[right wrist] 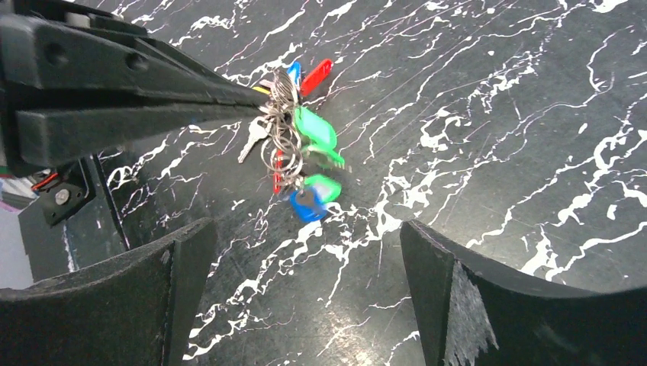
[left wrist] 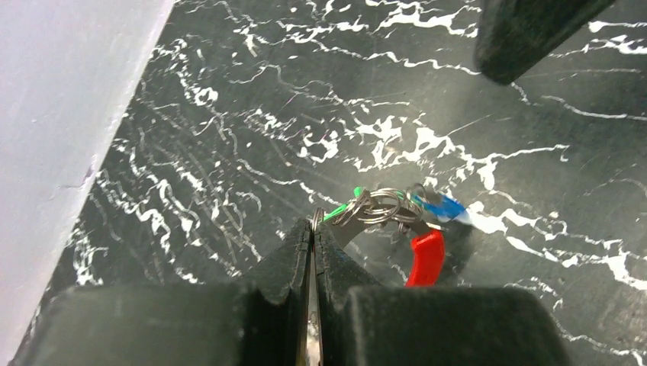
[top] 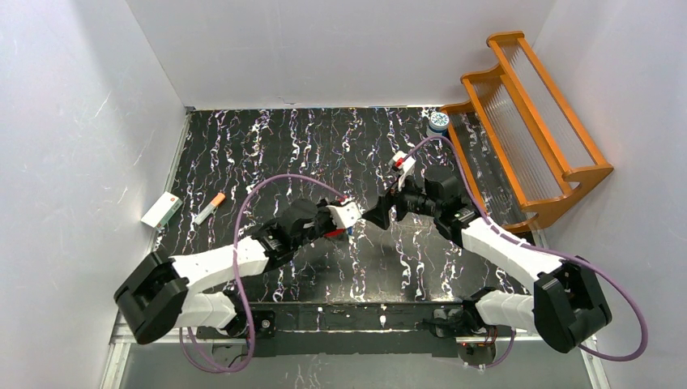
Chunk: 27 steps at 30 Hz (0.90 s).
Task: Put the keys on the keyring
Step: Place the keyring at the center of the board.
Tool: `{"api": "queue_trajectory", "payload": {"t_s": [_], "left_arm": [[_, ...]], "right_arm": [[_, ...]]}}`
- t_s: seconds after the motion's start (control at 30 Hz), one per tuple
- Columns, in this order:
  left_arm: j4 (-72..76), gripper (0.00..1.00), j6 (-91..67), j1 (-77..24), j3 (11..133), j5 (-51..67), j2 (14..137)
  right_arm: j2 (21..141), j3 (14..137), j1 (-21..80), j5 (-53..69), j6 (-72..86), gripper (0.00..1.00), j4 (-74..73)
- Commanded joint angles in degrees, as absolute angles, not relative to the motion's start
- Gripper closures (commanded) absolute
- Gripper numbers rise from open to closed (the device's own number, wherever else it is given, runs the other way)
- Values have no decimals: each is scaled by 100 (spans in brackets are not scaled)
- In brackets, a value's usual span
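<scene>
1. Pinched between the tightly closed left fingers (left wrist: 294, 255): the thin wire of the keyring (left wrist: 379, 206), gripped right at the tips.
2. Hanging from that grip just beyond the left tips, over the middle of the black marbled worktop (left wrist: 229, 114); cannot tell whether the lowest key touches the surface.
3. Bunched on the ring: the keys (right wrist: 314, 128), with green, blue and red plastic heads and one bare silvery blade, dangling below the closed tips in the right wrist view.
4. Spread wide and holding nothing: the right fingers (right wrist: 488, 297), one at each lower side of their own view.
5. Ahead of the right fingers and in line with the gap between them, but beyond the tips and apart from both: the whole cluster.
6. Seen from above, tip to tip and close together near the worktop's centre: both sets of fingers.
7. Well apart from the cluster: a white-and-blue jar (top: 438, 121) beside an orange wooden rack (top: 526, 121) at the far right, and an orange-tipped white stick (top: 209, 209) next to a small white box (top: 161, 210) at the left edge.
</scene>
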State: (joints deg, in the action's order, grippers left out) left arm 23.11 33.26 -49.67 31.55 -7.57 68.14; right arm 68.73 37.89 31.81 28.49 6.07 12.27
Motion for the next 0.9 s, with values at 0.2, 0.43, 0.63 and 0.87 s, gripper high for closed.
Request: {"api": "queue_trajectory", "payload": {"t_s": [0.2,0.43,0.63,0.87], "left_arm": [[2918,91,2550,-4633,4009,-136,7648],[3624,57,1053,-3742,3908,780,7514],[4393,11,-482,-3000,3403,506,7102],[4554,2,-1881,-1733,2689,409,6250]], "right_arm": [[6540,3830,3089,2484,487,1,1084],[6554,3815,3067,2458,507,1,1102],[6621,3806,3032,2468,573,1,1201],[6750,3814,2954,2511,639,1,1280]]}}
